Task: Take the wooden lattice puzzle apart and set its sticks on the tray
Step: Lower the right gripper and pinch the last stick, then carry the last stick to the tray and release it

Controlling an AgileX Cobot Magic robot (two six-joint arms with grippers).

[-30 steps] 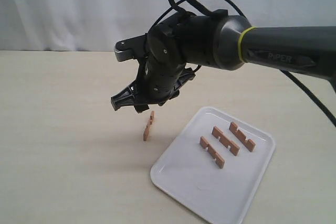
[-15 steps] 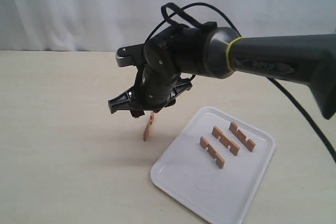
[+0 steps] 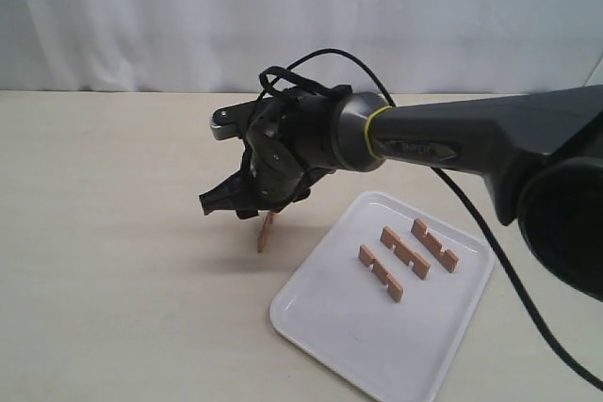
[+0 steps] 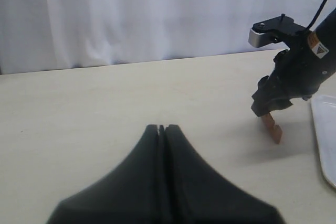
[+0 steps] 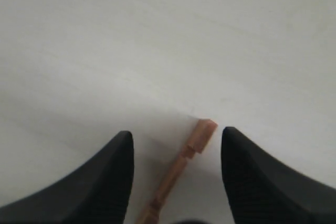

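One light-brown notched stick (image 3: 265,233) lies on the table left of the white tray (image 3: 349,322); the same stick (image 5: 181,166) runs between my right fingers, and it shows as stick (image 4: 272,126) in the left wrist view. My right gripper (image 3: 231,206) hovers low over it, open, one finger on each side without touching. Three more sticks (image 3: 406,253) lie side by side on the tray. No assembled lattice puzzle is in view. My left gripper (image 4: 161,127) is shut and empty, well away from the stick.
A pale curtain hangs behind the light table (image 3: 113,251). The right arm (image 3: 471,138) and its cable stretch over the tray's far side. The tray's edge (image 4: 323,145) shows in the left wrist view.
My right gripper has dropped lower and moved over the stick on the table, now straddling it. The stick and the tray's three sticks have not moved.
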